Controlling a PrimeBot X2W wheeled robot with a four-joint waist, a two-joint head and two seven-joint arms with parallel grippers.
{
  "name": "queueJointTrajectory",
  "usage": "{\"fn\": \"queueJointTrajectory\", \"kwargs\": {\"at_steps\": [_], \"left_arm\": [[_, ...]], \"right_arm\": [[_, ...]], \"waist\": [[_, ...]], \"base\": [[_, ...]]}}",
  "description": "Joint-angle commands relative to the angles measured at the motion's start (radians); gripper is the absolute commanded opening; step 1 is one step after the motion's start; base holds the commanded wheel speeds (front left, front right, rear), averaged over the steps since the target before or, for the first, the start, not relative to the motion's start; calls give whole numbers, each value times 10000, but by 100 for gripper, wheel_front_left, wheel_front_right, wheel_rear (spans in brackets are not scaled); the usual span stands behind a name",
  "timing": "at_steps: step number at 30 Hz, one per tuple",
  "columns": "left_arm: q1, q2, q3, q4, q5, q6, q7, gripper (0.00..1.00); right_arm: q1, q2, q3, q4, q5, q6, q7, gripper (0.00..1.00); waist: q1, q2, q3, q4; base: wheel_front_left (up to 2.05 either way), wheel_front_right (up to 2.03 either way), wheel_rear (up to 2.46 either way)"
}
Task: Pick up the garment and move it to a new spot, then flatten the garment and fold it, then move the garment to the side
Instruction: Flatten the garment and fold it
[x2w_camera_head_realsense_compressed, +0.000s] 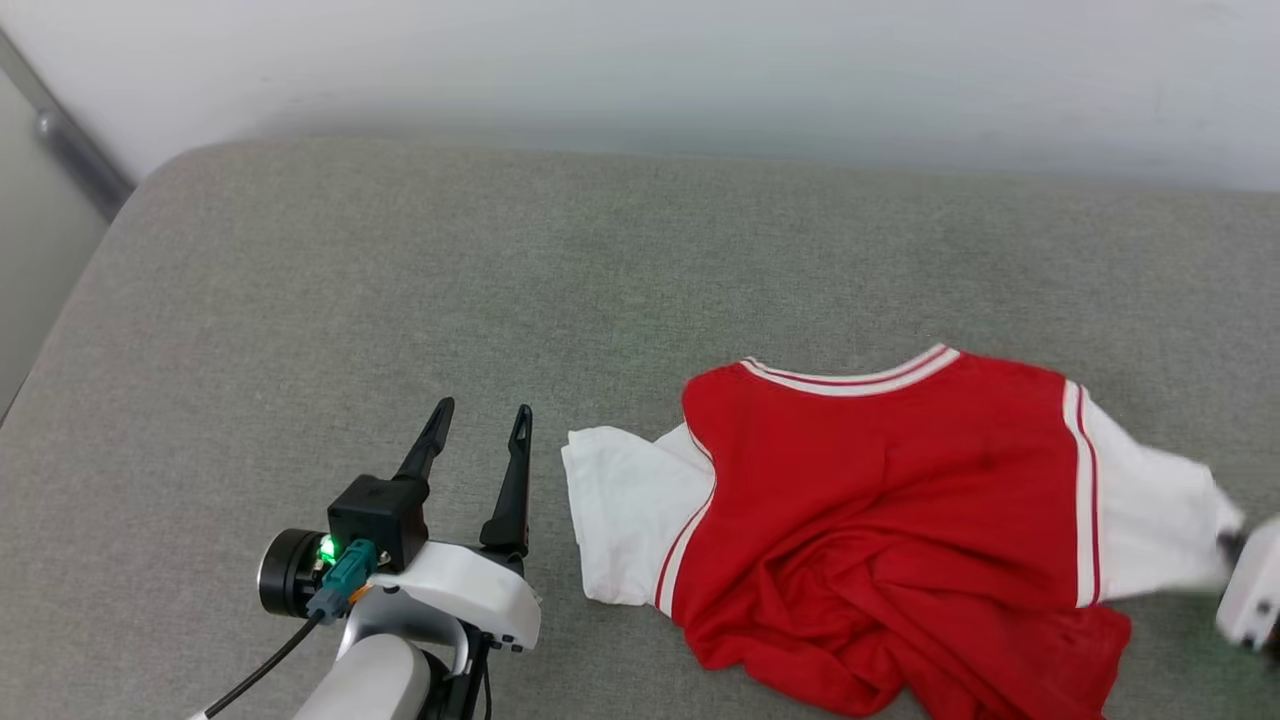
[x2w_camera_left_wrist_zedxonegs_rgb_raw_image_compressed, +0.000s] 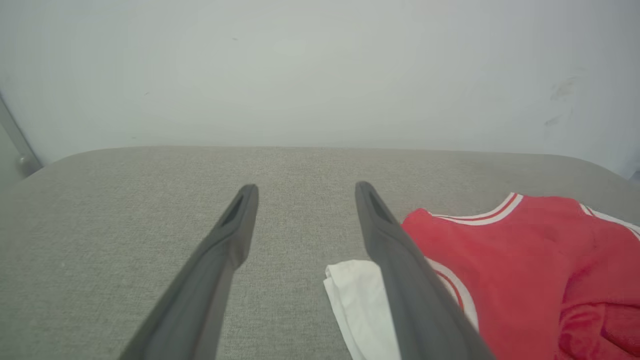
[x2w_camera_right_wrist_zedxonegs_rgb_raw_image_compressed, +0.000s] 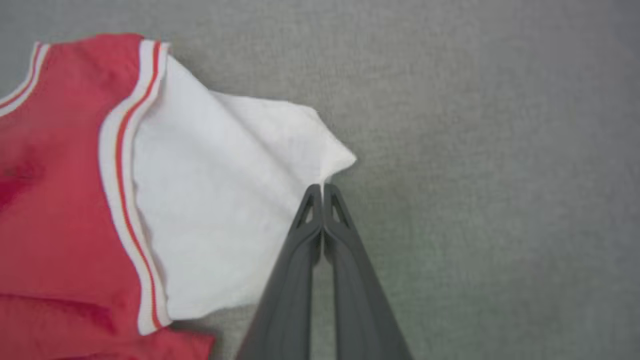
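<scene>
A red shirt (x2w_camera_head_realsense_compressed: 880, 500) with white sleeves lies rumpled on a grey cushion (x2w_camera_head_realsense_compressed: 400, 260), collar pointing away from the robot and its lower half bunched in folds. The left gripper (x2w_camera_head_realsense_compressed: 484, 407) hovers just beside the shirt's left sleeve (x2w_camera_head_realsense_compressed: 630, 520), not touching it, its two dark fingers spread apart and holding nothing. The right gripper (x2w_camera_right_wrist_zedxonegs_rgb_raw_image_compressed: 322, 187) is at the shirt's opposite side, fingers pressed together and pinching the outer corner of the right sleeve (x2w_camera_right_wrist_zedxonegs_rgb_raw_image_compressed: 225, 210), which is drawn out to a point away from the red body.
</scene>
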Motion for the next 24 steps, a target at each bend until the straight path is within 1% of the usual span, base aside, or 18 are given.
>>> {"fn": "queueJointTrajectory", "kwargs": {"at_steps": [1,4,5,6,7,8,13,17,21,24], "left_arm": [[122,33,23,-11,-45,29,-8,100],[228,72,26,-26,-70,78,36,100],[257,95,37,-41,-92,97,45,100],[300,124,47,-50,-109,109,71,100],[357,149,55,-61,-134,133,78,100],[424,175,57,-72,-136,158,103,100],[707,352,113,-145,-210,245,238,100],[953,521,133,-206,-296,286,348,100],[1141,657,216,-319,-390,365,468,100],[1260,742,318,-395,-502,475,572,100]], "right_arm": [[186,170,-94,100,0,-7,-57,0],[840,807,-490,586,-110,-7,-192,0],[1006,999,-530,718,-59,-7,-316,15],[1099,1143,-575,767,-49,-7,-544,65],[1133,1257,-603,741,11,-7,-786,100],[1147,1289,-617,656,36,-7,-1088,100],[1236,1032,-325,52,-98,-9,-2225,100],[1601,948,-118,-949,-488,-7,-3453,100],[2089,1280,194,-2208,-927,-7,-4356,100],[2592,1670,517,-3110,-1101,-7,-4633,100]], "waist": [[0,0,-61,-55],[0,0,-183,-151],[0,0,-214,-186],[0,0,-252,-216],[0,0,-303,-246],[0,0,-368,-279],[0,0,-737,-438],[0,0,-1098,-477],[0,0,-1336,-532],[0,0,-1460,-615]], "base": [[0,0,0],[0,0,0],[0,0,0],[0,0,0],[0,0,0],[0,0,0],[0,0,0],[0,0,0],[0,0,0],[0,0,0]]}}
